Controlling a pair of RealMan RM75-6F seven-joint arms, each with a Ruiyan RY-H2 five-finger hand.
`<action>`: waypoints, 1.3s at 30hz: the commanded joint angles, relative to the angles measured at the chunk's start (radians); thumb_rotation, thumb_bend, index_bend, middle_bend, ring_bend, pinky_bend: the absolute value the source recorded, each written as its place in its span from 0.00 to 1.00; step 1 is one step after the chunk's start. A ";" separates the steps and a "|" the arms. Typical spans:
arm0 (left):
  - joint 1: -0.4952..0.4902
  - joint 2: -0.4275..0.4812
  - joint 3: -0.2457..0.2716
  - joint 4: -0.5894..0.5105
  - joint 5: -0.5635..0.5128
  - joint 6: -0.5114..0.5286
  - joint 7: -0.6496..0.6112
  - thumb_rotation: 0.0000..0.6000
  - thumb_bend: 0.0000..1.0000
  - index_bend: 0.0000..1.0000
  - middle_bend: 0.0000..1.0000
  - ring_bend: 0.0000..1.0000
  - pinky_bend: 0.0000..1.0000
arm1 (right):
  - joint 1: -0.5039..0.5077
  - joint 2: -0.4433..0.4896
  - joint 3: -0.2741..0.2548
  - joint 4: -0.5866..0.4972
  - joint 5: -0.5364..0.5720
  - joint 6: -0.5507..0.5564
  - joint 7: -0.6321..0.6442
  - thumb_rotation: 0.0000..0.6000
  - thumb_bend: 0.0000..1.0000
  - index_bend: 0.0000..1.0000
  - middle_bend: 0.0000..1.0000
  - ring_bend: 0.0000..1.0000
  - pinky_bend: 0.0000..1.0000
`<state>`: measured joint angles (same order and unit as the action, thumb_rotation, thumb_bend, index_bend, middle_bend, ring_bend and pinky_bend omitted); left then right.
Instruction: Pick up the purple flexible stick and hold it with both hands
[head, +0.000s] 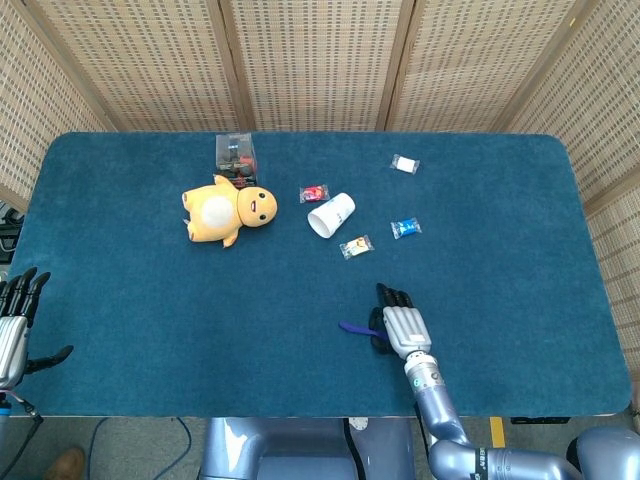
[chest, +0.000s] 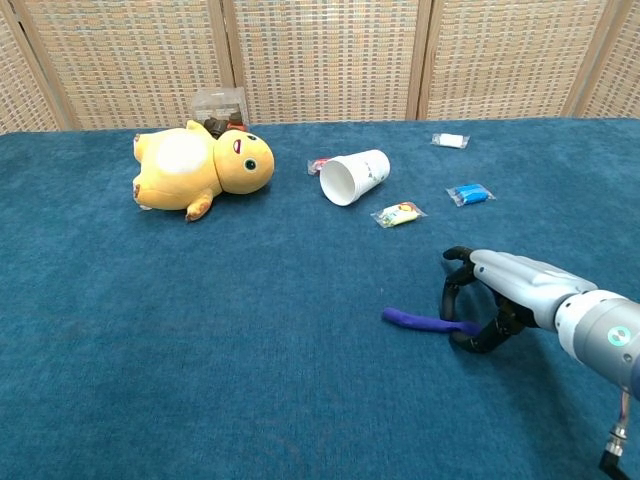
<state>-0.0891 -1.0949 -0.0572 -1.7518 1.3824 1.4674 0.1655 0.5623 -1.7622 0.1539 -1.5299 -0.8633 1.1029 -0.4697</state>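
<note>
The purple flexible stick (head: 352, 327) (chest: 415, 320) lies flat on the blue table cloth, near the front edge and right of centre. My right hand (head: 400, 322) (chest: 495, 300) rests over the stick's right end, with the fingers curled down from above and the thumb underneath, pinching that end. The rest of the stick pokes out to the left of the hand. My left hand (head: 15, 320) hangs off the table's front left corner with its fingers spread and nothing in it. The chest view does not show the left hand.
A yellow plush toy (head: 227, 210) lies at the back left beside a clear box (head: 236, 153). A tipped white paper cup (head: 331, 214) and several small wrapped candies (head: 355, 246) lie behind the stick. Woven screens stand behind the table (head: 520, 280).
</note>
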 joint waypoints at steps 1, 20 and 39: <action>0.000 -0.001 0.001 0.000 0.000 -0.001 0.001 1.00 0.00 0.00 0.00 0.00 0.00 | -0.002 -0.001 0.001 0.006 -0.003 -0.002 0.007 1.00 0.54 0.56 0.00 0.00 0.00; -0.010 -0.007 -0.004 0.009 -0.004 -0.019 0.008 1.00 0.00 0.00 0.00 0.00 0.00 | -0.008 0.020 0.042 -0.035 0.001 -0.028 0.075 1.00 0.57 0.66 0.05 0.00 0.00; -0.268 -0.016 -0.096 0.068 0.131 -0.236 -0.062 1.00 0.00 0.00 0.00 0.00 0.00 | 0.177 0.121 0.308 -0.205 0.300 -0.160 0.110 1.00 0.58 0.66 0.07 0.00 0.00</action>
<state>-0.3106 -1.0952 -0.1373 -1.7096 1.4822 1.2746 0.1275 0.7088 -1.6547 0.4380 -1.7274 -0.5944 0.9590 -0.3653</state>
